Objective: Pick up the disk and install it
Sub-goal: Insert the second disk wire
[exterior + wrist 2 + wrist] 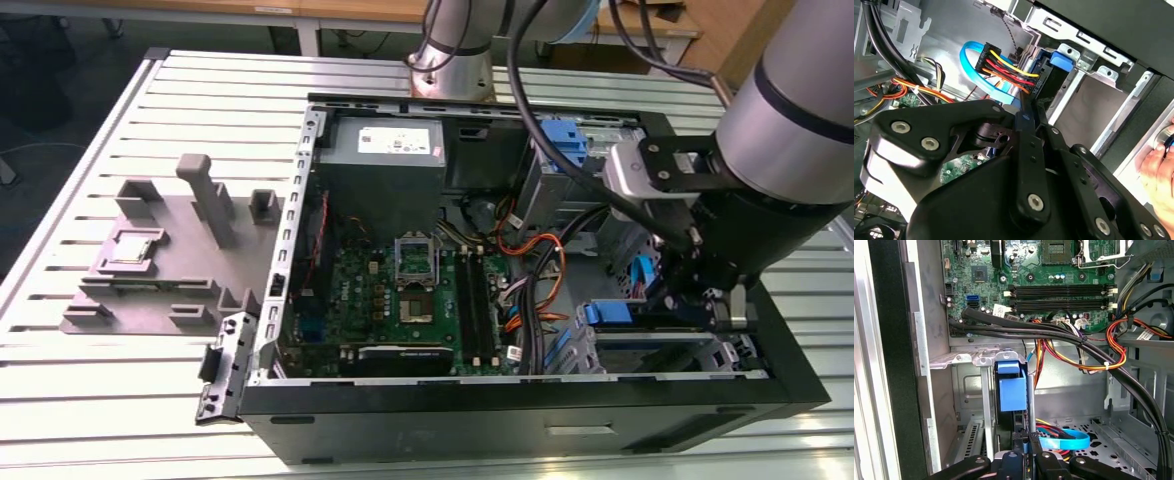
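Observation:
The disk [1013, 387] stands on edge in the drive cage at the case's front corner, its blue plastic rail facing the first wrist view. In the second wrist view the disk [1048, 87] has a blue tab at its end, and a blue data cable and a red-yellow-black power plug [1004, 67] meet its edge. My gripper [1024, 457] reaches down into that cage, its black fingers [1026, 145] close together along the disk's thin edge. In the exterior view my gripper [697, 300] hangs over the cage, on the exterior view's right, beside the disk's blue rail [627, 313].
The open computer case [534, 400] lies on a slatted metal table. The motherboard [1054, 275], thick black cables [1054, 332] and orange-yellow wires crowd the space beside the cage. A grey fixture block [174, 250] sits outside the case. A person's hand [1160, 172] rests by the case's outer wall.

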You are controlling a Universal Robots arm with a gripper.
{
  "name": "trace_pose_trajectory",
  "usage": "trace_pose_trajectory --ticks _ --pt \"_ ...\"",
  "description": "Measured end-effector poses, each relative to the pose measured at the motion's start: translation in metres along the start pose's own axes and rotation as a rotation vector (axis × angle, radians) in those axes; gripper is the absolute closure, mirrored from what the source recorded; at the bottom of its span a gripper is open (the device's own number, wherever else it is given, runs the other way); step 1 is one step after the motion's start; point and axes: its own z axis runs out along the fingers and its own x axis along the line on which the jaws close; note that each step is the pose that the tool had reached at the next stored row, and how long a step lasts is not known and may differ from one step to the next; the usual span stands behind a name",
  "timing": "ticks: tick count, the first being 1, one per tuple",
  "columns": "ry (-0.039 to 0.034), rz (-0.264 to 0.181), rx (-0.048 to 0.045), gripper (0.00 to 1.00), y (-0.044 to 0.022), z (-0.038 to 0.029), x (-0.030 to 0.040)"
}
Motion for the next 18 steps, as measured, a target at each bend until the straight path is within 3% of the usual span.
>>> trace_pose_trajectory --ticks 13,14,18 --pt "-0.0044 0.001 -0.0004 0.83 0.0002 0.0019 0.0001" --pt "-0.0041 0.000 -0.0003 0.76 0.0002 0.0018 0.0002" --pt "-0.0045 0.001 -0.0008 0.76 -0.0003 -0.0025 -0.0001"
